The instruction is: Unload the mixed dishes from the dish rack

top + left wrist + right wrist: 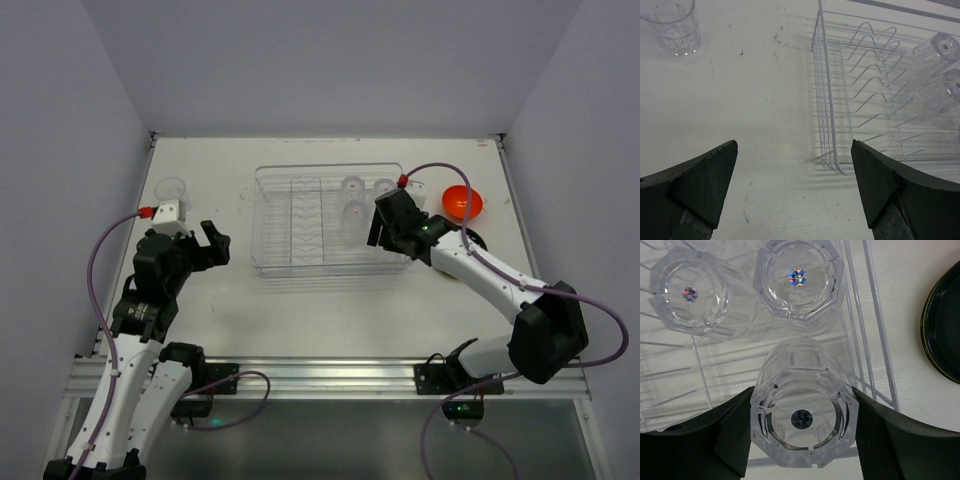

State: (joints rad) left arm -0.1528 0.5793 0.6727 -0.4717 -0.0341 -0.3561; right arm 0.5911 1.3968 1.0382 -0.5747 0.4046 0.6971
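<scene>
The dish rack is a clear wire tray in the middle of the table, and its plate slots hold nothing. My right gripper is at its near right corner, shut on an upside-down clear cup, with a finger pressed on each side. Two more upside-down clear cups stand just beyond it in the rack. My left gripper is open and empty over bare table left of the rack. The orange bowl sits on the table right of the rack.
One clear cup stands upright at the far left of the table, also in the left wrist view. A dark-rimmed plate lies on the table right of the rack, partly under my right arm.
</scene>
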